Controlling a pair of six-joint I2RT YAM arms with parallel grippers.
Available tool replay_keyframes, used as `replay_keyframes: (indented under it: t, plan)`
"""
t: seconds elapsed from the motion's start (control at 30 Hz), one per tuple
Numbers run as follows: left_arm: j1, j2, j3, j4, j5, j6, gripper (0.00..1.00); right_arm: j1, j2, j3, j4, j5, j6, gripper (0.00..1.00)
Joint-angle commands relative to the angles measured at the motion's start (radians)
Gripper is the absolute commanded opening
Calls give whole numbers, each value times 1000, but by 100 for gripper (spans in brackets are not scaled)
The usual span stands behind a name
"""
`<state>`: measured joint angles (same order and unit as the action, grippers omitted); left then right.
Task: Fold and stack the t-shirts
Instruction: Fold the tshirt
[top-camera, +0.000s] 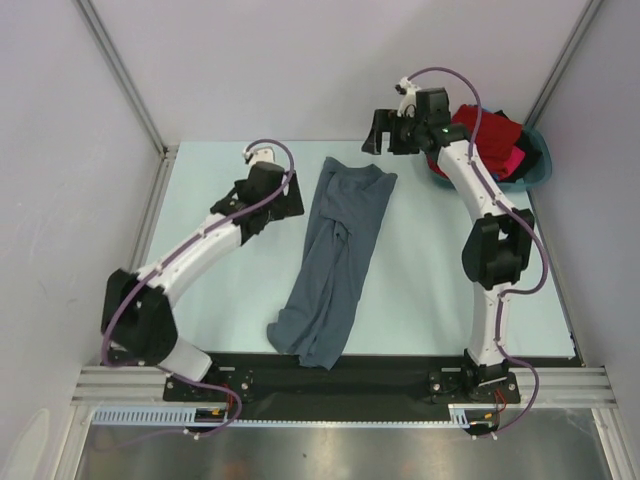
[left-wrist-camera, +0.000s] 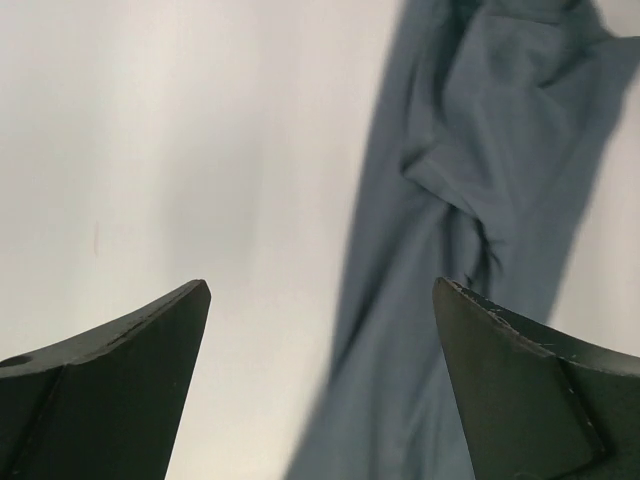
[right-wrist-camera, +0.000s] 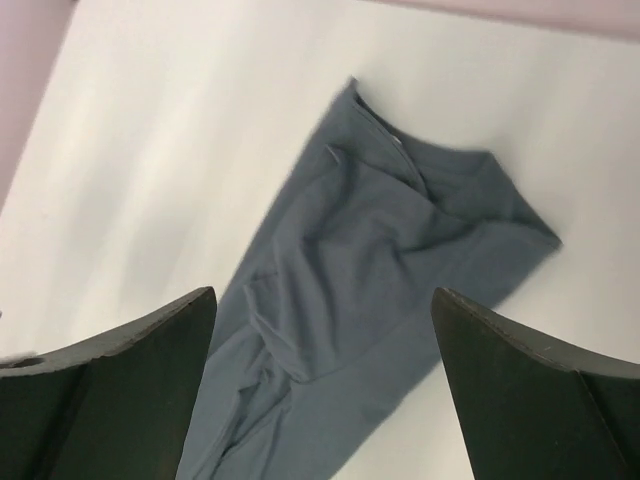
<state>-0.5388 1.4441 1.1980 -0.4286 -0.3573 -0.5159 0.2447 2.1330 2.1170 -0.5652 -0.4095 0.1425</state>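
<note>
The left pincer (left-wrist-camera: 320, 290) stands wide open, holding nothing; the slate-grey t-shirt (top-camera: 335, 260) lies bunched lengthways just to its right on the table (top-camera: 420, 290); the right pincer (right-wrist-camera: 322, 295), equally wide and empty, hovers beyond the shirt's collar end; to its right, red and pink t-shirts (top-camera: 490, 127) fill 1 teal basin (top-camera: 537, 170).

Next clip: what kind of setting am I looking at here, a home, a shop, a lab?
Most likely a lab test cell, not a home: plain white panels enclose a pale table, two robot arms are bolted at its near edge, with a grey t-shirt and a teal basin of clothes laid out.
</note>
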Motion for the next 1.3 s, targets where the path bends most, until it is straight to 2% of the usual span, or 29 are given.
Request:
replay_keyframes:
  t: [0.0,0.17,0.27,0.37,0.6,0.63,0.77,0.93,1.03,1.13,1.27]
  plan:
    - [80,108,93,95,95,120,100,-8,-25,-141,8,106,42,95]
    - [216,326,230,158,338,109,100,-34,-87,-323,79,178,104,95]
    - [290,436,273,232,499,106,100,-87,-120,-426,139,152,170,94]
    - [347,540,343,267,595,91,100,-125,-139,-488,188,123,192,94]
    - [436,740,524,249,777,59,99,-148,-73,-465,174,101,204,95]
    - [447,755,535,258,832,50,99,-151,-55,-456,166,97,213,95]
    - [491,802,552,292,890,11,99,-153,8,-430,162,77,232,94]
    - [504,864,650,258,920,11,99,-154,57,-417,206,57,243,95]
    - [504,917,699,316,1004,-38,99,-156,116,-378,225,22,252,94]
    - [499,966,726,415,1089,-122,96,-156,171,-345,244,-27,275,92]
    - [476,1022,794,395,1101,-134,88,-154,237,-276,251,-49,295,89]
